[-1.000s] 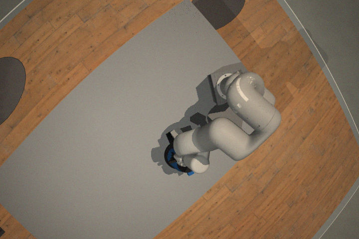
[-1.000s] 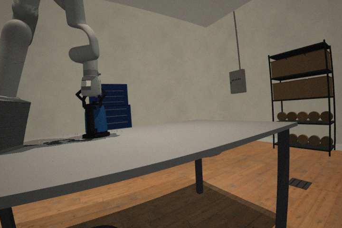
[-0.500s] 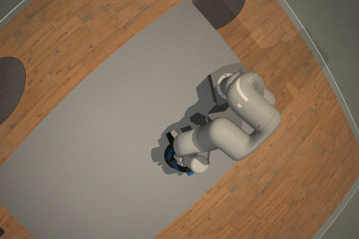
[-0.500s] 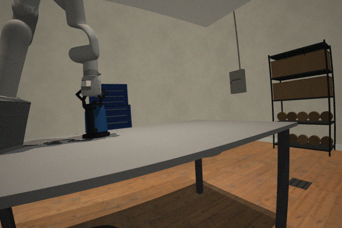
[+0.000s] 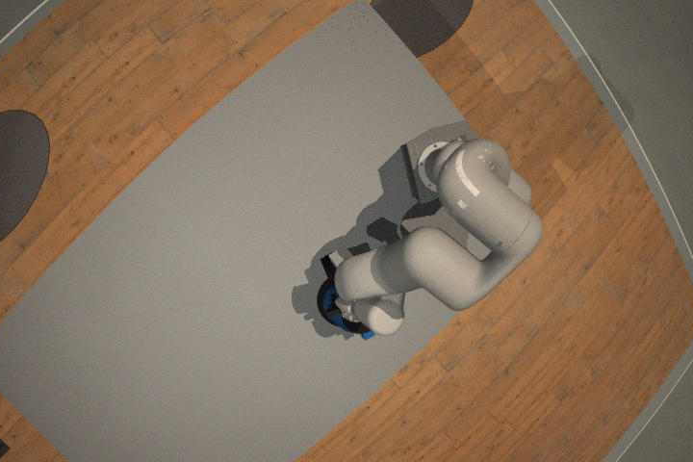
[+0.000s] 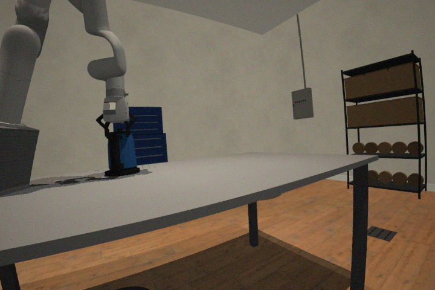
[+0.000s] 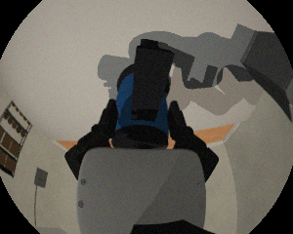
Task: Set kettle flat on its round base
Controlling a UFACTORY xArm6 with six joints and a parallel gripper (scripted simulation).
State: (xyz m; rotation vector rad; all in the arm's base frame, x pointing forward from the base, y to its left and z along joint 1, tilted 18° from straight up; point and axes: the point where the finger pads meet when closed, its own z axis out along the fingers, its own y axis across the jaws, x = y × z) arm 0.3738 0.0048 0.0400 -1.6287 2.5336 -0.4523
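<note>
The blue kettle (image 6: 124,151) with its black handle bar (image 6: 112,150) stands upright on the black round base (image 6: 122,172) on the table. In the overhead view the kettle (image 5: 329,297) and the base (image 5: 322,311) are mostly hidden under my arm. My gripper (image 6: 116,131) is directly above the kettle, open, its fingers spread on either side of the handle's top and apart from it. In the wrist view the black handle (image 7: 148,81) and the blue body (image 7: 127,100) lie between my open fingers.
The arm's grey mount block (image 6: 9,157) stands on the table to the left of the kettle. A blue drawer cabinet (image 6: 146,136) stands behind the table. A black shelf rack (image 6: 383,122) stands at the far right wall.
</note>
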